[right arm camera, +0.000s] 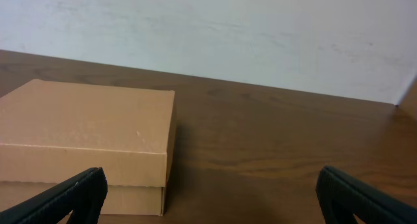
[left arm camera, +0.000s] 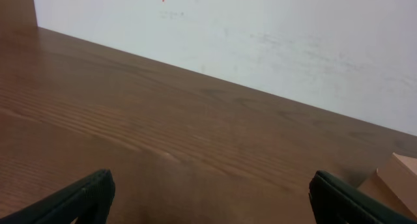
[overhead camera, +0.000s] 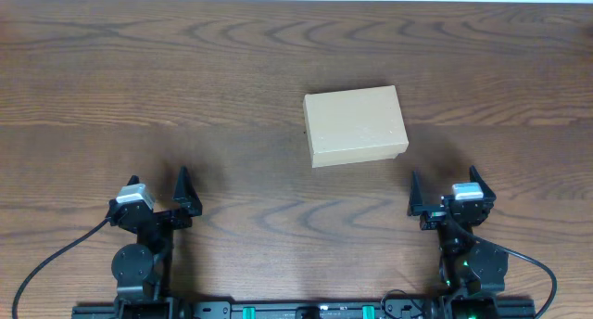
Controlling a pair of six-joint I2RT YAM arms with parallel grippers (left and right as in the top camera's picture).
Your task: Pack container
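The tan cardboard container [overhead camera: 356, 125] lies on the wooden table, a little right of centre, with its fitted lid closed. It also shows at the left of the right wrist view [right arm camera: 88, 142], and one corner shows at the right edge of the left wrist view [left arm camera: 397, 182]. My left gripper [overhead camera: 159, 197] is open and empty at the front left, well away from the box. My right gripper [overhead camera: 447, 195] is open and empty at the front right, just in front of the box's right end. No pens or tape are in view.
The brown wooden table [overhead camera: 185, 78] reaches a white wall [right arm camera: 228, 28] at the back. Black cables and the arms' base rail [overhead camera: 306, 310] run along the front edge.
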